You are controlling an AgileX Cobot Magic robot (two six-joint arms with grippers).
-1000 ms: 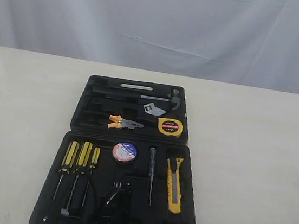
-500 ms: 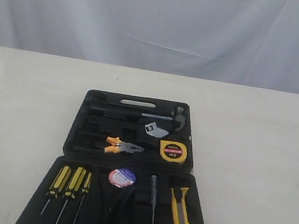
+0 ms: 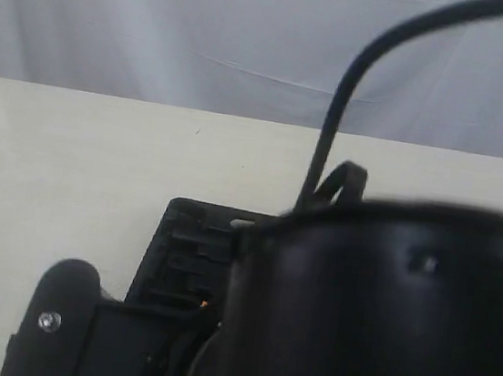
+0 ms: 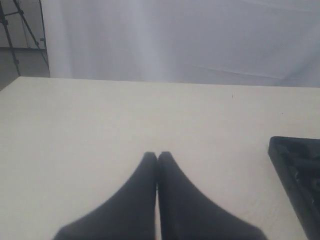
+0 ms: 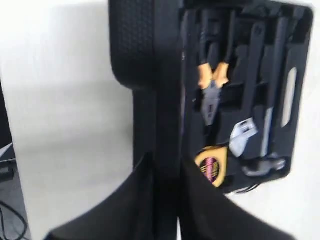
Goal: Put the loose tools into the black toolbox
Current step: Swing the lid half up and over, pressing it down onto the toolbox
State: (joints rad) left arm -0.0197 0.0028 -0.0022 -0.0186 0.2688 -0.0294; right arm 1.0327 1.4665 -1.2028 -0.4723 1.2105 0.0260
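Pliers (image 5: 210,87), one orange-handled pair, one yellow tape measure (image 5: 212,167) in toolbox (image 5: 135,50); my right jaws clamp its wall, left jaws together.

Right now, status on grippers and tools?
Left gripper shut, empty, over table. Right gripper clamped on toolbox edge. Pliers, tape measure inside. Arm blocks exterior view.

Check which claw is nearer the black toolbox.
Right. The right claw grips the black toolbox by its wall; the left claw is shut over the table, with the toolbox off to one side, untouched.
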